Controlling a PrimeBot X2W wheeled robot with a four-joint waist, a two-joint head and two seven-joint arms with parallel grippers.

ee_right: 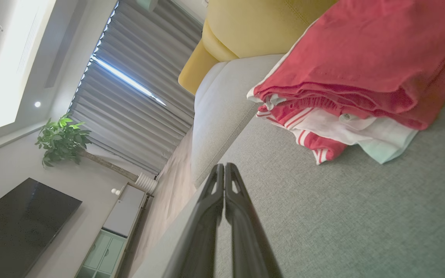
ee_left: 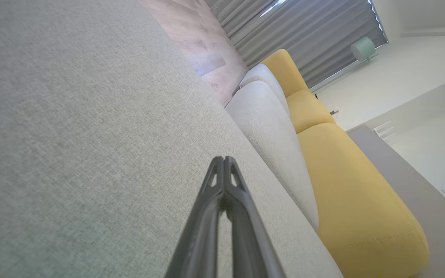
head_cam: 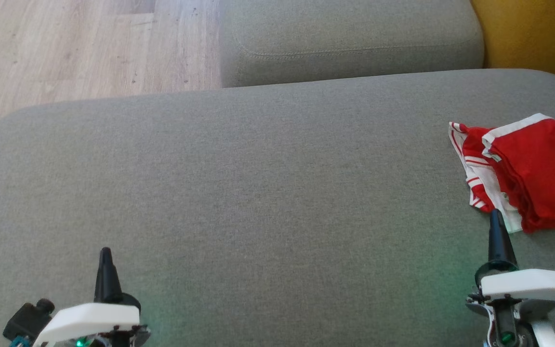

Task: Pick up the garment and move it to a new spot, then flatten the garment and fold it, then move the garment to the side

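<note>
The garment (head_cam: 528,171) is red with white stripes and trim. It lies folded into a compact stack at the right edge of the grey sofa seat (head_cam: 258,193), and shows again in the right wrist view as a layered red and white pile (ee_right: 361,77). My right gripper (head_cam: 497,214) is shut, its tip just below the garment's near edge, with nothing between the fingers (ee_right: 225,168). At the lower left my left gripper (head_cam: 106,251) is shut too, over bare cushion (ee_left: 224,159), far from the garment.
A second grey cushion (head_cam: 350,38) sits behind the seat, with a yellow cushion (head_cam: 533,33) at the far right. Wooden floor (head_cam: 89,43) lies beyond the seat's far left edge. The wide grey seat stretches between the two grippers.
</note>
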